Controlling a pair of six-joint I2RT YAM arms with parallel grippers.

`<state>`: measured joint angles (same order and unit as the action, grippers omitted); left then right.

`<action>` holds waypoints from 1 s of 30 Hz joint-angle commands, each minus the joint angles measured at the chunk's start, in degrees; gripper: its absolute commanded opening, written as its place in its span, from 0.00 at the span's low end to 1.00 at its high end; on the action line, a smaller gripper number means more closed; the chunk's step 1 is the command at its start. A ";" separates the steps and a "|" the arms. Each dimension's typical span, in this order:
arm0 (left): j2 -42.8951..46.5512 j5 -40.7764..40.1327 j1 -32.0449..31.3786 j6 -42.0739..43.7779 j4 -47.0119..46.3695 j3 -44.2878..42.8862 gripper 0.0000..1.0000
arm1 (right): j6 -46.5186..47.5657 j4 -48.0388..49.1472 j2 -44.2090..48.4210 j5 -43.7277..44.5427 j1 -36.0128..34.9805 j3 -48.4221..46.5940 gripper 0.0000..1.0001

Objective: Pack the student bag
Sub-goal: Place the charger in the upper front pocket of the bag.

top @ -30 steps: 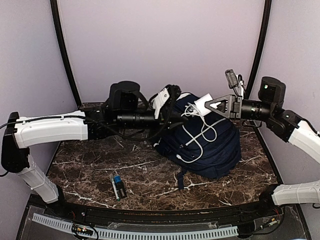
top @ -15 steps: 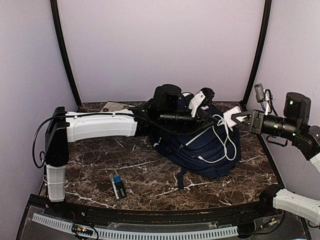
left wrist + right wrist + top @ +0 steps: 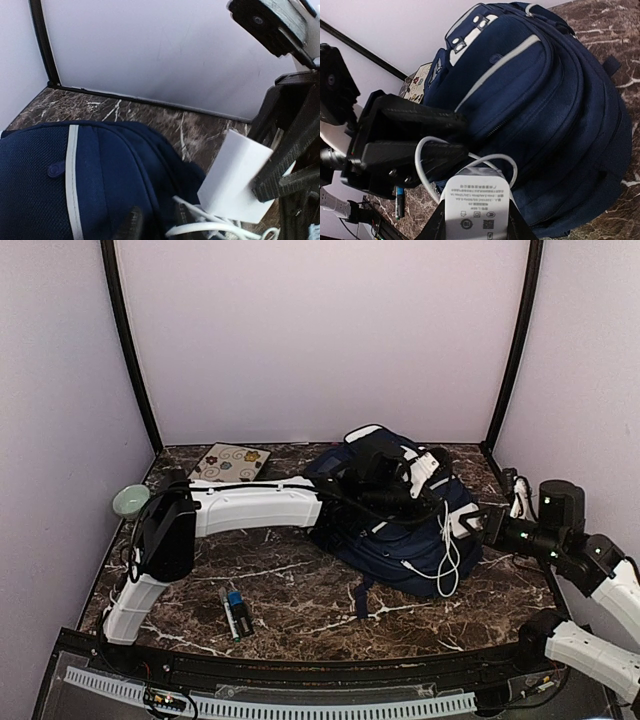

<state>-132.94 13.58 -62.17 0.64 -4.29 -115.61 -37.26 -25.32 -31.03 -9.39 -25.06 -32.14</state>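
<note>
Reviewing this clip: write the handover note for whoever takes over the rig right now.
Left hand: over the upper part of the student bag; it is partly open; I cannot tell whether it is still opening.
Right hand: shut on the white charger at the bag's right side; its cable drapes over the bag.
Done: charger is in hand, not yet inside.
Left: get charger and cable in; the patterned notebook and pens lie out on the table, probably next.
</note>
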 commanded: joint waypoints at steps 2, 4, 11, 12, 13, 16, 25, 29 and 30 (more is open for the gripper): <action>1.37 -6.26 -0.47 8.89 17.44 -6.61 0.53 | -10.18 13.85 2.80 2.09 0.78 8.42 0.00; 1.75 -4.68 -0.69 12.23 26.37 -9.94 0.67 | -11.36 16.67 2.71 1.86 1.16 10.16 0.00; 9.75 -1.03 -0.75 18.49 42.85 -8.90 0.87 | -13.15 25.28 -1.72 -3.51 4.49 12.98 0.00; 11.49 -1.31 -0.76 19.00 43.25 -7.46 0.88 | -13.60 26.60 -2.50 -4.67 5.14 13.18 0.00; 12.66 -2.47 -0.76 19.55 42.68 -5.79 0.90 | -13.88 27.68 -3.14 -5.77 5.94 13.37 0.00; 14.92 -10.37 -0.76 20.56 36.74 1.34 0.90 | -14.85 30.28 -4.54 -8.55 7.27 14.20 0.00; 14.66 -17.17 -4.08 27.30 19.61 11.51 0.94 | -15.13 33.03 -6.05 -12.33 8.42 14.91 0.00; 13.42 -19.63 -4.79 30.42 9.20 15.34 0.96 | -15.61 34.84 -6.96 -12.76 8.73 15.26 0.00; 12.93 -21.27 -4.88 30.66 7.51 15.64 0.96 | -15.87 35.31 -7.34 -13.02 8.76 15.34 0.00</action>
<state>-119.59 -3.44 -66.26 27.22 15.29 -101.56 -52.60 4.40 -37.54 -21.15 -16.80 -17.34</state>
